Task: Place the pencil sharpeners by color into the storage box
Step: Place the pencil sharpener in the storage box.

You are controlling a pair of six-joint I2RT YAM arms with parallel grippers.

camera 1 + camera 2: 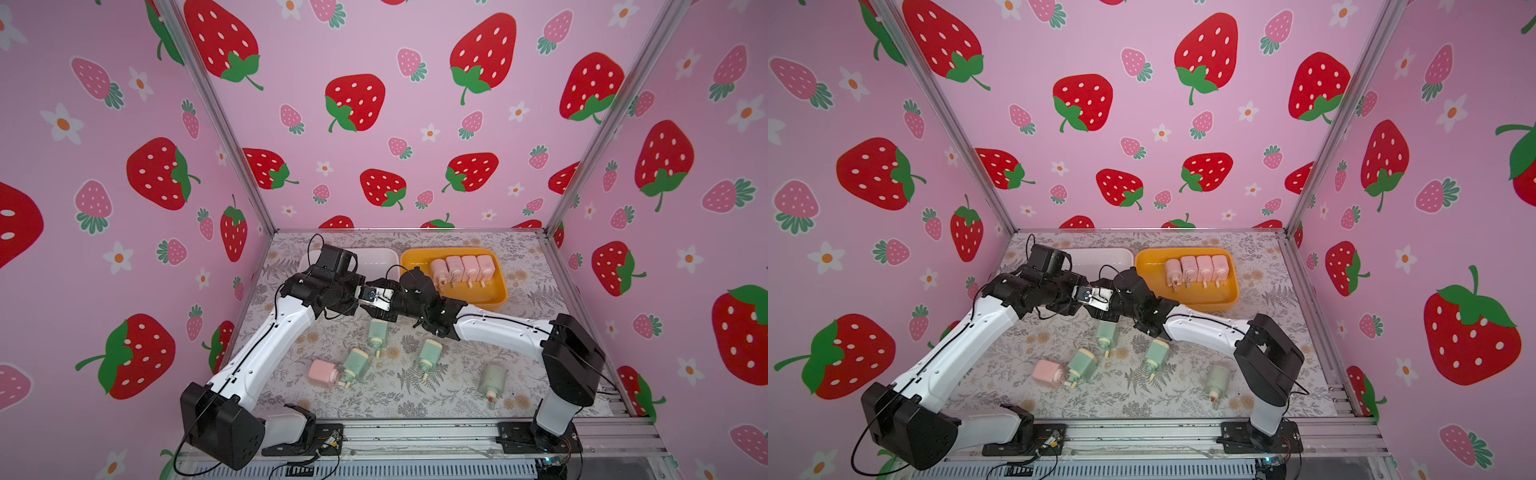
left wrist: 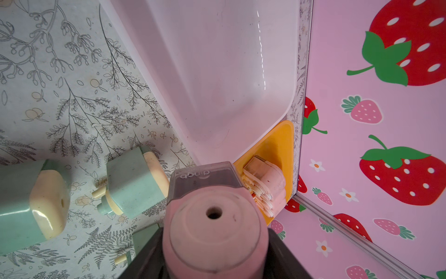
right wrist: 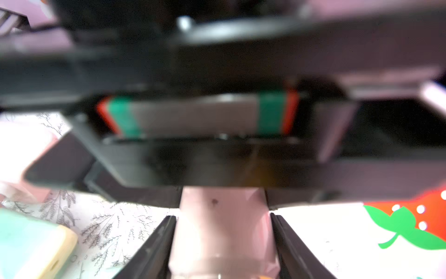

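The yellow tray carried four pink sharpeners, with the white tray beside it. At its near corner, the left gripper and right gripper, both half-closed, pinched one held pink sharpener. Four green sharpeners and a loose pink sharpener lay farther forward.

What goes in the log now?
phase: handover | left end effector: holds pink sharpener | right end effector: closed on it

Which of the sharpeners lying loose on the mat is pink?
The pink sharpener at the left end of the loose group, beside a green sharpener; the other four are all mint green.
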